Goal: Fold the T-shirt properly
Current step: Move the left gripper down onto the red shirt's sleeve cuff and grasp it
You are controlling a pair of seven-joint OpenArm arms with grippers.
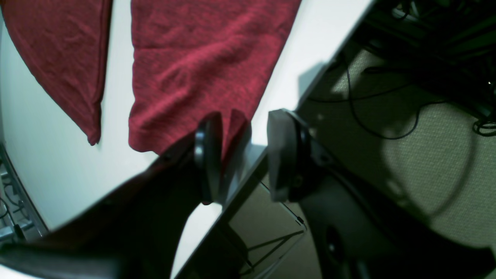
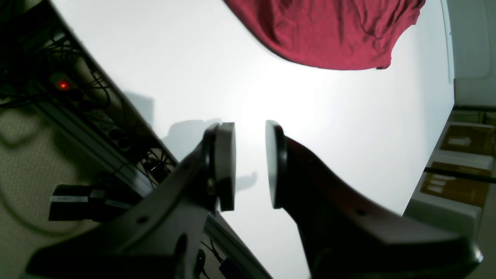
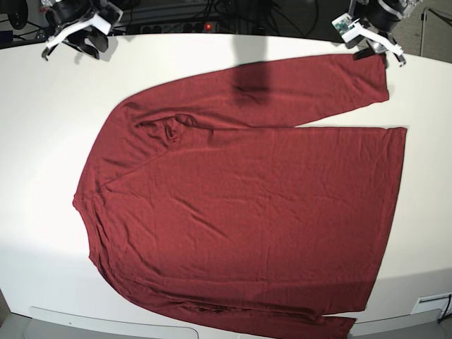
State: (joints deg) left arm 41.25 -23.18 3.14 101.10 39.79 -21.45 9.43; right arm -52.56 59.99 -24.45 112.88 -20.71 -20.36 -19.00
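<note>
The maroon T-shirt [image 3: 240, 205] lies spread flat on the white table [image 3: 42, 141], sleeves out, with a small bunch of folds near one shoulder. My left gripper [image 1: 244, 155] is open at the table's far edge, right at the end of the upper sleeve [image 1: 186, 77]. The cuff's corner reaches in beside one finger [image 1: 209, 155], and the other finger hangs past the edge. In the base view this left gripper [image 3: 378, 44] is at the top right. My right gripper [image 2: 250, 166] is open and empty above bare table, well short of the T-shirt [image 2: 329, 35]; in the base view the right gripper [image 3: 74, 39] is at the top left.
Past the table's far edge are carpet and black cables [image 1: 372, 128], plus a power strip with a red light [image 2: 63, 84]. Brown boxes [image 2: 461, 162] stand beyond the table's side. The shirt's lower sleeve reaches the near edge [image 3: 282, 326].
</note>
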